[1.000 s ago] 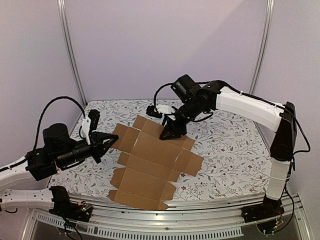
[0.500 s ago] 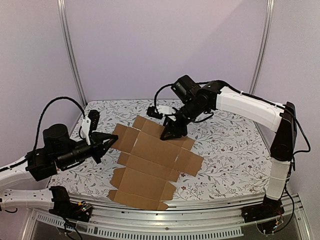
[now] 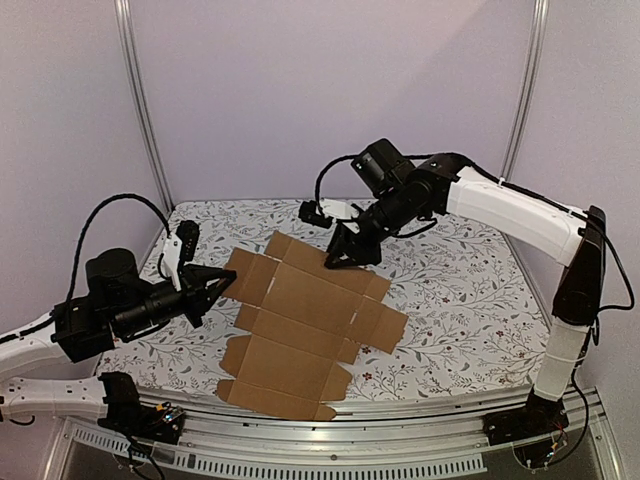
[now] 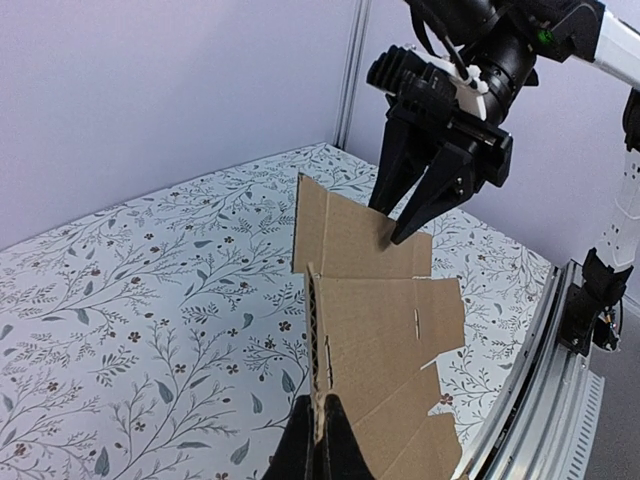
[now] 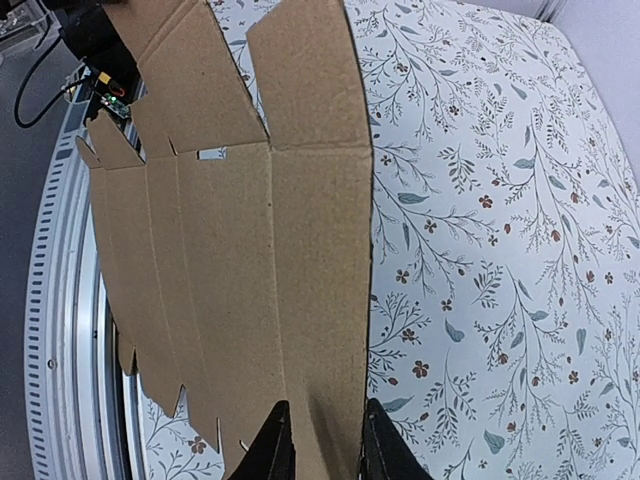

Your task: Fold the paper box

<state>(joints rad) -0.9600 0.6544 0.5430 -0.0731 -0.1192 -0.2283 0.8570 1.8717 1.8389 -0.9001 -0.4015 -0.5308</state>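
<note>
- The paper box (image 3: 300,325), an unfolded flat sheet of plain brown die-cut cardboard with flaps and notches, is held up above the white worktop (image 3: 455,290) printed with leafy sprigs, left of the middle and reaching the near edge.
- From overhead, the left tool (image 3: 218,283), black and pointed, meets the sheet's left flap; that view does not show how its fingers stand.
- The left wrist view settles it: the left tool (image 4: 320,445) is pressed together on the paper box (image 4: 385,330), pinching its corrugated edge, which stands edge-on to the lens.
- Across the sheet the same view shows the right tool (image 4: 392,222) with its two black fingers spread, pointing down at the far flap. Whether either tip touches the cardboard cannot be told.
- The right wrist view looks along the paper box (image 5: 230,250): the right tool (image 5: 323,425) is spread, and the sheet's long edge runs between the fingertips, with the worktop (image 5: 480,200) to the right.
- Overhead, the right tool (image 3: 345,258) sits at the sheet's far edge.
</note>
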